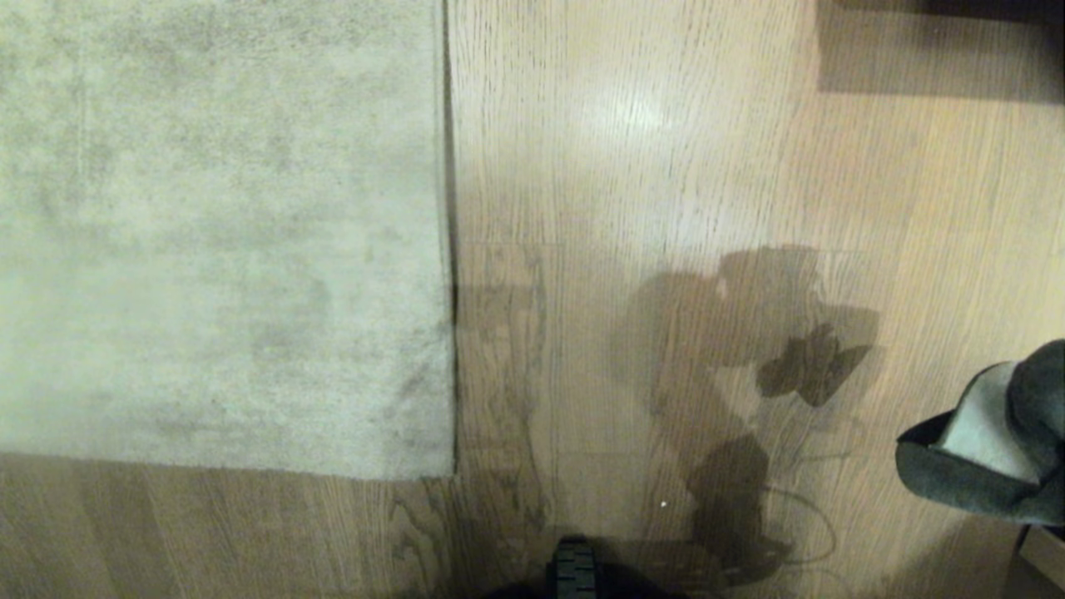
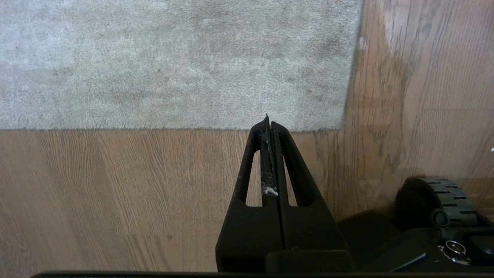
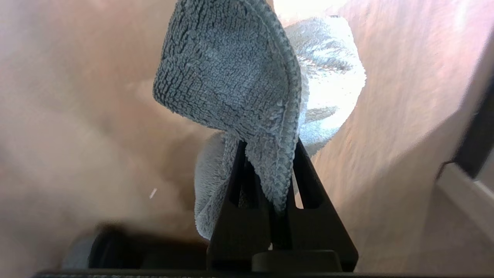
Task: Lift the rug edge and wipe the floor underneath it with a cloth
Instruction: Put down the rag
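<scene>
Right end effector (image 3: 270,154) pinching cloth (image 3: 231,77), rug edge (image 1: 445,249) flat

Pale mottled rug edge (image 1: 445,249) flat on wood-grain floor (image 1: 632,166), fuzzy grey cloth (image 1: 990,441) hanging folded

Wood-plank floor (image 1: 666,166) here, with the rug edge (image 1: 445,249) lying flat on it, rug filling the 10 o'clock side.

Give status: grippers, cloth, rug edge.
Left gripper shut, empty, above floor near rug corner. Right gripper shut on cloth, at the right. Rug edge flat, not lifted. Nothing in the way.
</scene>
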Robot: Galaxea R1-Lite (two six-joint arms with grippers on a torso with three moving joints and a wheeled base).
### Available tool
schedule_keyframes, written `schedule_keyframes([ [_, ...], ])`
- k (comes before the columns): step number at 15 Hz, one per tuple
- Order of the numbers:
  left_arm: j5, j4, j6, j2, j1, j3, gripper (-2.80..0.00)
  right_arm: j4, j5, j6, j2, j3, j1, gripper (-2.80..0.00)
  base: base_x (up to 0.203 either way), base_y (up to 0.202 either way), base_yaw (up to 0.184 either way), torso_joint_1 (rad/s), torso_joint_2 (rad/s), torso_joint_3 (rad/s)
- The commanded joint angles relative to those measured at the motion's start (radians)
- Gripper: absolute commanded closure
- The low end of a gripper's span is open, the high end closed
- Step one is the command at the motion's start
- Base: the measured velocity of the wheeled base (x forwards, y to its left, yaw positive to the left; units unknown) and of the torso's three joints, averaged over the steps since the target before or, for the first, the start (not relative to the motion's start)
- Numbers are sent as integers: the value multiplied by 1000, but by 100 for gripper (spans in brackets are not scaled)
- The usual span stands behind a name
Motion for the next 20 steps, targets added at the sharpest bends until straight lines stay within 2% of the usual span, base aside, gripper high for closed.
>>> schedule_keyframes([
  [1, 0, 0, 0, 0, 0, 0, 0, -102, -1, 3, 250, -42, -63, 0, 0, 0, 0, 0, 0, 0],
  [5, 0, -2, 0, 0, 0, 0, 0, -319, -2, 10, 460, -56, -164, 0, 0, 0, 0, 0, 0, 0],
  [12, 0, 0, 0, 0, 0, 0, 0, -420, 4, 70, 632, -140, -177, 0, 0, 0, 0, 0, 0, 0],
  [18, 0, 0, 0, 0, 0, 0, 0, -459, 73, 93, 703, -205, -172, 0, 0, 0, 0, 0, 0, 0],
  [19, 0, 0, 0, 0, 0, 0, 0, -459, 82, 93, 703, -205, -169, -280, 0, 0, 0, 0, 0, 0],
  [20, 0, 0, 0, 0, 0, 0, 0, -459, 93, 92, 707, -205, -169, -280, 0, 0, 0, 0, 0, 0],
])
